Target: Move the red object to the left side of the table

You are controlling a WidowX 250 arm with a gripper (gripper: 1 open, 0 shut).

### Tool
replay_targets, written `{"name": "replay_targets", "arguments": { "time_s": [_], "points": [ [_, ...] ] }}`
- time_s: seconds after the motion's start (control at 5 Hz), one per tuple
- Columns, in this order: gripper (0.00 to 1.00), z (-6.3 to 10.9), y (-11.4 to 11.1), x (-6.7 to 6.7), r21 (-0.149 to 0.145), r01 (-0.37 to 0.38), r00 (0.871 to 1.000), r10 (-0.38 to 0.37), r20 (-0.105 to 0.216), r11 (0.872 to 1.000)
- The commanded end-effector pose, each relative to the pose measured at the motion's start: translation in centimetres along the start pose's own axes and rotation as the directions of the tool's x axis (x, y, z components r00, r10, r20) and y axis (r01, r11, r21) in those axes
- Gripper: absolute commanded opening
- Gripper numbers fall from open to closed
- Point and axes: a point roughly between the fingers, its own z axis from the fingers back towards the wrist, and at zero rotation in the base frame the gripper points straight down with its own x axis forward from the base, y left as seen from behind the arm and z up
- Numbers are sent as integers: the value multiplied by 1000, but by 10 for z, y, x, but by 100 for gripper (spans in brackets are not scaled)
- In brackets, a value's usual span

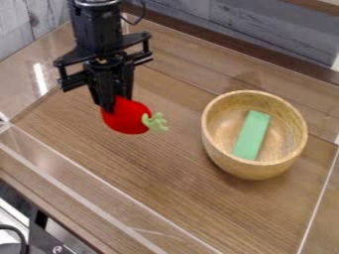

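Camera view, looking down across the table (pixel 79 189): the gripper (pixel 111 102) points straight down with its jaws drawn nearly together on the top of the red object (pixel 123 118), and the toy hangs clear of the wood, its pale green stem sticking out toward 3 o'clock. That puts it left of the table's middle, at about 9 o'clock from the wooden bowl (pixel 252 167) and well apart from it.

What worries me is the hold itself. The toy is matte and egg-shaped, and the fingers seem to catch only its upper part, so a quick sideways swing or a jolt could, I think, let it squirt out and roll. Let go from this height, it could bounce or wander back toward the middle; setting it down low first looks safer.

The clear acrylic wall (pixel 34 55) runs along the left edge, at about 10 o'clock from the gripper. Carried too far that way, the fingers or the black arm could knock it.

Otherwise the way looks open. The bowl with the green block (pixel 252 134) lying in it sits off at 3 o'clock, out of the path, and nothing lies on the wood between the toy and the left side.
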Motion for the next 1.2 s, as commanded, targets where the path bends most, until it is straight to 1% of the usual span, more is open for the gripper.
{"name": "replay_targets", "arguments": {
  "time_s": [0.0, 0.2, 0.4, 0.6, 0.8, 1.0],
  "points": [
    [0, 2, -4, 6, -34, -34, 999, 34, 17, 999],
    [0, -4, -4, 6, -39, -52, 998, 53, 29, 998],
    [0, -18, -5, 17, -39, -40, 998, 41, 43, 998],
    [0, -33, -7, 24, -37, -24, 998, 26, 48, 999],
    [0, -37, -7, 24, -29, 30, 998, -29, 52, 999],
    [0, -42, -6, 22, -20, 83, 995, -82, 56, 996]
  ]
}}
